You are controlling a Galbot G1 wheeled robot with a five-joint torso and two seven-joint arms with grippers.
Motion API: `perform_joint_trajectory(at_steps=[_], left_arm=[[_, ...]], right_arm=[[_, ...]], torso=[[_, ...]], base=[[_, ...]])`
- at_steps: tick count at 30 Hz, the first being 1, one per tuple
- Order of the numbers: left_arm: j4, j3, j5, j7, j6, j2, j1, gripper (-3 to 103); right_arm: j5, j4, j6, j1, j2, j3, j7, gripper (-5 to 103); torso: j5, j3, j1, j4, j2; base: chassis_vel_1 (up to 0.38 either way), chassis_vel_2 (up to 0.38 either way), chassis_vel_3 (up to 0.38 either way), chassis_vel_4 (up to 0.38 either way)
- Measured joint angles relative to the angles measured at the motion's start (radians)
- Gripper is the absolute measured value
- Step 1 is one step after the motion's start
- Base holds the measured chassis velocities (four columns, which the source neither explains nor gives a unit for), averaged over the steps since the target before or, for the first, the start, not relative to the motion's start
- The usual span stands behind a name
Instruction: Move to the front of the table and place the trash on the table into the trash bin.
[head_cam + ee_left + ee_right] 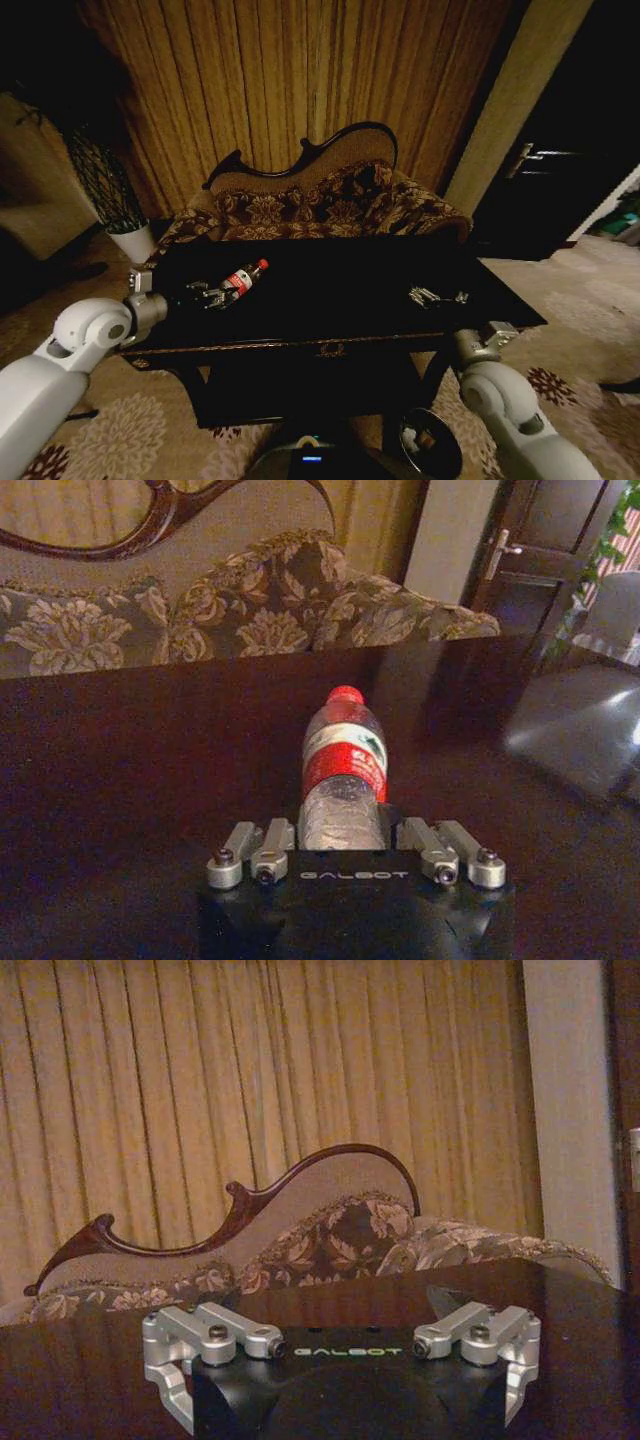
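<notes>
On the glossy black table [350,280], toward its nine o'clock side, a clear plastic bottle [240,279] is lying on its side, its red cap pointing to about one o'clock, toward the sofa [320,205]. Its ribbed body is carrying a red-and-white label whose writing is too small to read. The left tool [208,296] is sitting at the bottle's base, and in the left wrist view its metal fingers [250,852] are standing apart with the bottle's bottom end [343,780] between them; whether they are touching it cannot be told. White lettering on the tool's black body is reading "GALBOT". The right tool [436,297] is resting low over the table's three o'clock side, its silver fingers [190,1338] spread wide around nothing, the same word printed on it. Gold trim is edging the table's front. Down at five o'clock, a round dark trash bin [430,442] is standing on the patterned carpet [120,440] just beside the table's leg. Behind, the sofa is showing floral fabric and a curved carved wooden back.
</notes>
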Motion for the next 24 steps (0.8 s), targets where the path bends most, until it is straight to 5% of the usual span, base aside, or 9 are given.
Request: perform_joint_trajectory(at_steps=[7,9,11,16,19,20,22,23,24], left_arm=[[-0.007,-0.020,0.047,0.009,0.002,-0.021,0.004,26],[-0.008,-0.020,0.155,0.015,0.002,-0.064,-0.027,26],[-0.012,-0.019,0.166,0.010,-0.004,-0.081,-0.041,26],[-0.044,-0.021,0.207,-0.011,-0.113,-0.154,-0.099,26],[-0.082,-0.027,0.291,-0.019,-0.276,-0.185,-0.105,26],[-0.082,-0.027,0.291,-0.019,-0.276,-0.185,-0.105,26],[-0.107,-0.011,0.321,-0.020,-0.441,-0.182,-0.085,26],[-0.107,-0.011,0.321,-0.020,-0.441,-0.182,-0.085,26],[-0.121,0.001,0.313,-0.005,-0.516,-0.169,-0.067,26]], right_arm=[[0.001,0.006,0.000,-0.002,-0.003,0.000,0.003,100],[0.020,0.040,0.000,-0.006,-0.003,-0.002,0.007,100],[0.032,0.055,-0.001,-0.008,-0.003,-0.006,0.015,100],[0.153,0.163,-0.037,-0.016,-0.003,-0.027,0.062,100],[0.225,0.219,-0.046,-0.010,-0.058,-0.027,0.045,100],[0.225,0.219,-0.046,-0.010,-0.058,-0.027,0.045,100],[0.352,0.254,-0.051,-0.002,-0.111,-0.027,0.031,100],[0.352,0.254,-0.051,-0.002,-0.111,-0.027,0.031,100],[0.418,0.262,-0.050,0.000,-0.143,-0.032,0.020,100]], torso=[[0.0000,0.000,0.000,0.0000,0.000],[-0.0003,0.000,0.000,0.0002,0.000],[-0.0007,0.000,0.000,0.0003,0.000],[-0.0002,0.000,0.000,-0.0003,0.000],[-0.0001,0.000,0.000,0.0001,0.000],[-0.0001,0.000,0.000,0.0001,0.000],[0.0000,0.000,0.000,0.0001,0.000],[0.0000,0.000,0.000,0.0001,0.000],[0.0000,0.000,0.000,0.0000,0.000]], base=[[0.000,0.000,0.000,0.000],[0.000,0.000,0.000,0.000],[0.000,0.000,0.000,0.000],[0.000,0.000,0.000,0.000],[0.000,0.000,0.000,0.000],[0.000,0.000,0.000,0.000],[0.000,0.000,0.000,0.000],[0.000,0.000,0.000,0.000],[0.000,0.000,0.000,0.000]])
